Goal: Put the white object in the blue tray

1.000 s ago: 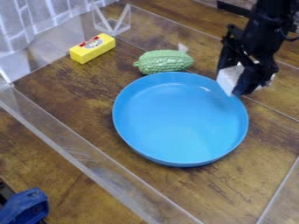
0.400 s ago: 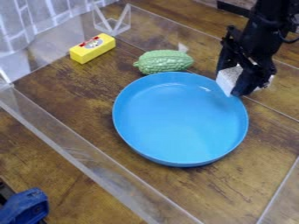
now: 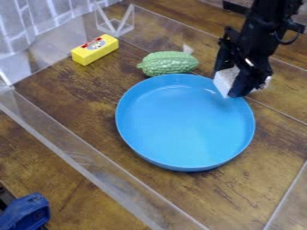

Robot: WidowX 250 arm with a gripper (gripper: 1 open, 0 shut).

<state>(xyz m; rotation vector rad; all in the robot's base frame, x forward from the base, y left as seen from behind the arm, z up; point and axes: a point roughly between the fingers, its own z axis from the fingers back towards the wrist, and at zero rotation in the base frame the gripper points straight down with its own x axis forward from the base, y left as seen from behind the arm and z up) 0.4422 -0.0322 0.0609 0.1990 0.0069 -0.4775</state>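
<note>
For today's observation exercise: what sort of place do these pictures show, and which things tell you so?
Probably a robot test bench: a wooden table fenced by clear walls, a black gripper and toy-like props, including a blue tray.

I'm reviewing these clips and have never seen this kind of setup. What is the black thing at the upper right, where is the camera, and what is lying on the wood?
The black thing is the robot arm's gripper, pointing down. Its jaws are shut on a small off-white sponge-like block, held over the far right rim of the large round blue plastic tray.

There is only one view: a camera looking down at an angle across the brown wooden table.

Also on the table, behind the tray, lies a bumpy green oval object. Farther left lies a yellow block with a red label. Clear plastic walls border the work area.
</note>
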